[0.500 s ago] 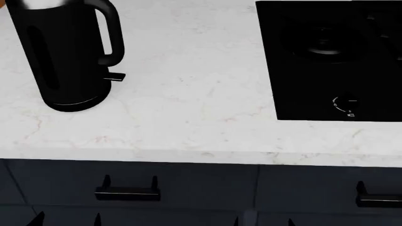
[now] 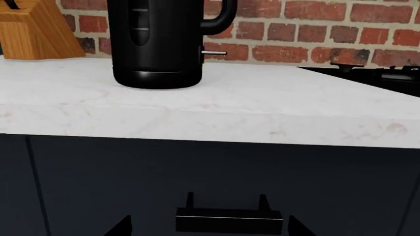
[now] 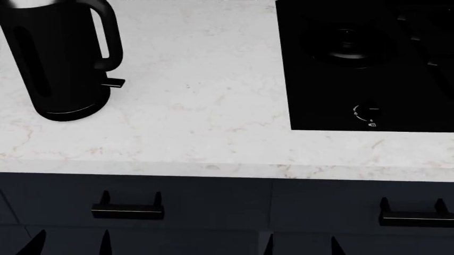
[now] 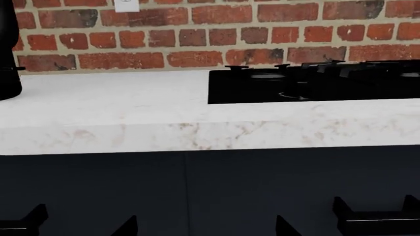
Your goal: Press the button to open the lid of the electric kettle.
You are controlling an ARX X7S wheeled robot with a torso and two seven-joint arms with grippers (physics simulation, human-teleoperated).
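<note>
Your left claw [image 2: 206, 227] shows only as 2 dark fingertips at the frame edge of the left wrist view, standing apart with nothing between them; it sits low, in front of the dark cabinet [image 2: 217, 177] and level with a black drawer handle [image 2: 228, 219]. Your right claw [image 4: 206, 227] is the same story in the right wrist view: 2 dark tips, apart, empty, low against the cabinet front with a drawer handle [image 4: 377, 219] off to one side. In the head view both claws appear as paired points below the bench [image 3: 199, 122] edge, the left [image 3: 71, 245] and the right [image 3: 301, 247], both well short of the kettle [image 3: 60, 64].

The kettle stands upright on the white marble bench, far toward your left, its loop handle [image 3: 106, 34] facing the cooktop [image 3: 369, 64]. A flat lever tab [image 3: 114, 83] sticks out near the kettle's base on the same side as the handle. The kettle's top is cut off in all 3 views, so you cannot see the lid or the button. Only a silvery sheen shows at the top edge of the head view.

The black cooktop is set into the bench well to the right of the kettle, with open bench between them. Behind the kettle runs a red brick wall [image 2: 315, 29], and a wooden knife block [image 2: 33, 29] stands just beside the kettle, on the side away from the cooktop.
</note>
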